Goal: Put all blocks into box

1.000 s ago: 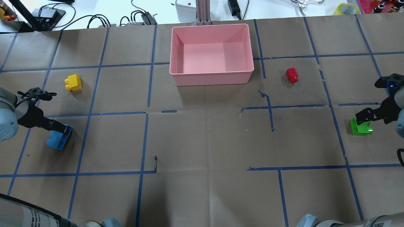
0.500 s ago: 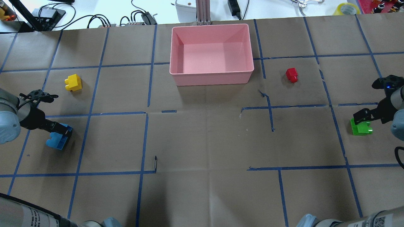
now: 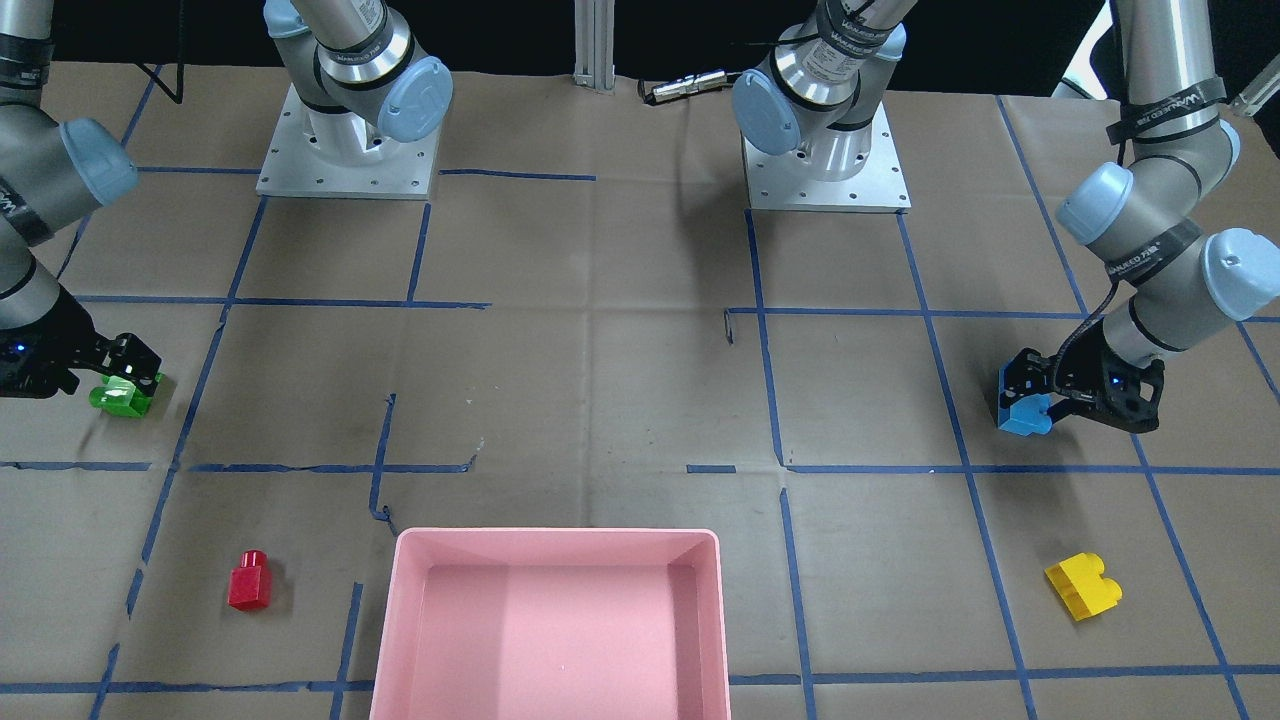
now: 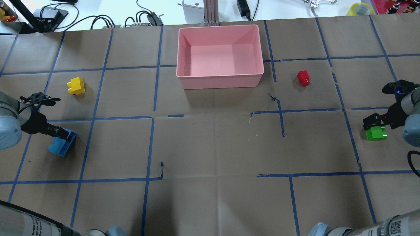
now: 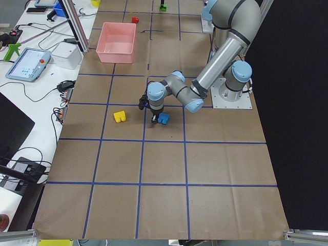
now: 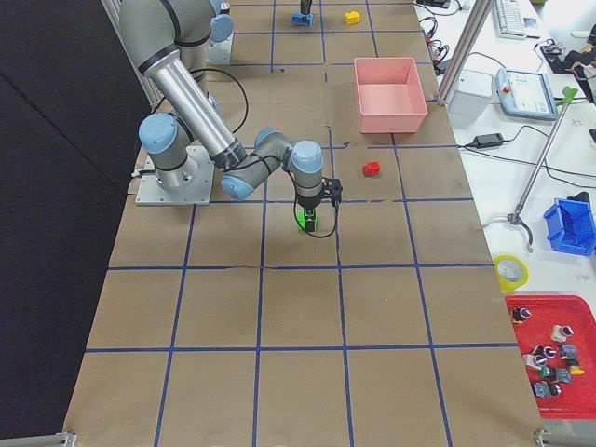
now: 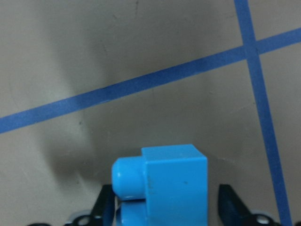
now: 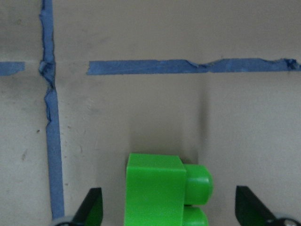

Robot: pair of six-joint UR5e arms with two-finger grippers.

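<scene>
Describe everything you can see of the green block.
The green block is a glossy plastic brick with two round studs. The studs point sideways, so it lies on its side on the paper-covered table, well away from the pink box. The right end effector is open and straddles it, with a gap showing between each of its fingers and the block.

left arm (image 3: 1152, 60), right arm (image 3: 28, 185): silver tubes, pale blue joint caps, black jaws, square bolted base plates (image 3: 292, 172).
</scene>
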